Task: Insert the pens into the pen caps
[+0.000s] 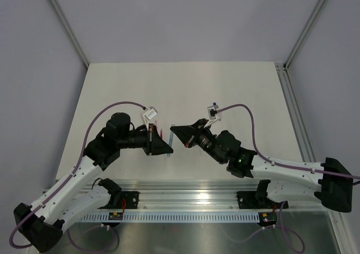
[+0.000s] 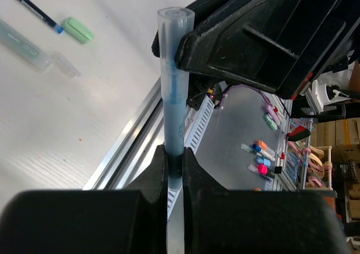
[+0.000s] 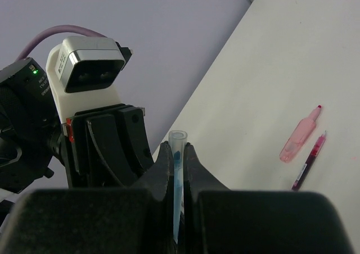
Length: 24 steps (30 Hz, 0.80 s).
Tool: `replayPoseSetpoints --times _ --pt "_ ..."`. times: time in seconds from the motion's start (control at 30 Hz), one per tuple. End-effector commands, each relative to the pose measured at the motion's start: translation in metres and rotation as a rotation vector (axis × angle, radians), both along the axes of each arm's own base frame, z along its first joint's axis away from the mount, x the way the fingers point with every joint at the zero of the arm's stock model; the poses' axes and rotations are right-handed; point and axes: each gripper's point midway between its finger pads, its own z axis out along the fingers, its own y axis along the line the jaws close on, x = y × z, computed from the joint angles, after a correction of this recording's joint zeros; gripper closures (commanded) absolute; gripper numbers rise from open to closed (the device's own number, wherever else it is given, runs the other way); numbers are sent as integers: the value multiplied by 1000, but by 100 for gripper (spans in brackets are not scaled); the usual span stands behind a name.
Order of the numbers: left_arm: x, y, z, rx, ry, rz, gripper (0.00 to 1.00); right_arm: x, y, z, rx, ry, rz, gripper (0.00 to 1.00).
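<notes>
Between the pads of my left claw (image 2: pixel 175 153), pressed together right under the lens, sits the lower end of a teal pen (image 2: pixel 174 119), slim and dark. Its upper part runs up into a pale translucent pen cap (image 2: pixel 175 29), a thicker tube with an open round mouth through which the teal shows faintly. My right claw (image 3: pixel 178 150) pinches that same cap just below its mouth, so both claws hold the one piece, lifted off the bench (image 2: pixel 67 125), where the two arms meet.

Farther off on the white bench, in the left wrist view, lie a light green cap (image 2: pixel 78 30) touching the tip of a dark blue pen (image 2: pixel 31 8), and nearby a grey-green translucent marker (image 2: pixel 36 53). From the right wrist, a pink marker (image 3: pixel 300 135) lies just beside a red pen (image 3: pixel 309 159).

An aluminium rail (image 2: pixel 132 136) edges the bench. Plain lilac-grey walls (image 3: pixel 169 29) close it in.
</notes>
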Motion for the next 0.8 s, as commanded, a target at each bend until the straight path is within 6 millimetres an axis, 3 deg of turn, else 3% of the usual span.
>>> replayPoseSetpoints --times 0.0,0.13,0.23,0.43,0.47,0.63,0.77 --pt "47 -1 108 -251 -423 143 100 -88 4 -145 -403 223 302 100" --pt "49 0 107 -250 -417 146 100 -100 6 -154 -430 236 309 100" --pt "50 -1 103 -240 -408 146 100 -95 7 -145 -405 219 284 100" --pt "52 -7 96 -230 -360 122 100 -60 15 -86 -354 131 121 100" --pt "52 -7 96 -231 -360 122 100 -49 15 -67 -342 114 64 99" --pt "50 -6 97 -236 -356 123 100 -26 13 -20 -330 37 -19 78" --pt "48 -4 100 -244 -365 128 100 -14 8 2 -321 14 -53 76"
